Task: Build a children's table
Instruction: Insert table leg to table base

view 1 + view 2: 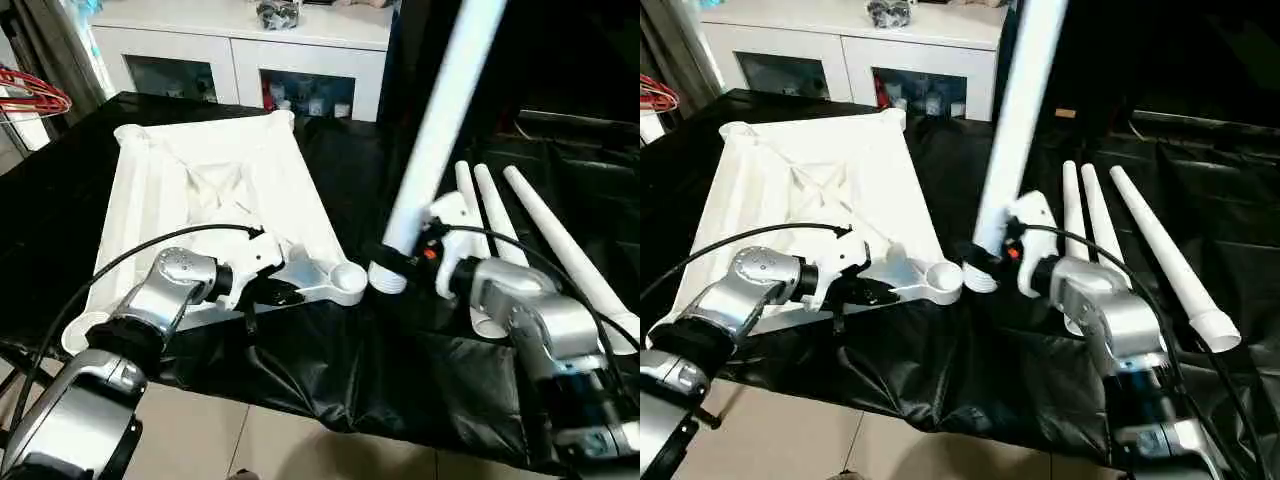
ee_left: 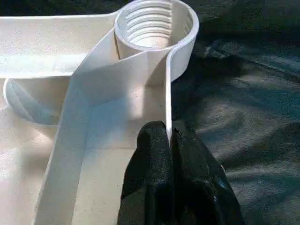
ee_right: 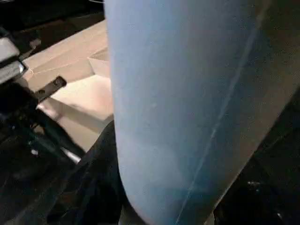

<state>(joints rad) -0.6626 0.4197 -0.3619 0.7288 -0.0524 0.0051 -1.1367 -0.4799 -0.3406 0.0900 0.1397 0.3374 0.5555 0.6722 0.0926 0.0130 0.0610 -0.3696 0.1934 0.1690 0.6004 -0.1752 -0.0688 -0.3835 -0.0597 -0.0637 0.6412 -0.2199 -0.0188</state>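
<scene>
Tabletop (image 1: 215, 190) upside down, no leg fitted: left gripper (image 2: 169, 140) pinched shut on its rim beside the near corner socket (image 1: 347, 276); right gripper (image 1: 400, 262) clasps one upright leg (image 1: 440, 120) just beside that socket; three legs (image 1: 520, 235) lie beyond.

No readable text, labels, brands, numbers or signs on anything in view.

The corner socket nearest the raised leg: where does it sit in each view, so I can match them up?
Left eye view: corner socket low centre, beside the raised leg.
Right eye view: socket left of centre, by the leg's lower end.
Left wrist view: threaded socket beyond the left gripper, which pinches the tabletop rim.
Right wrist view: cannot tell.
Shared landmark: the tabletop rim.
</scene>
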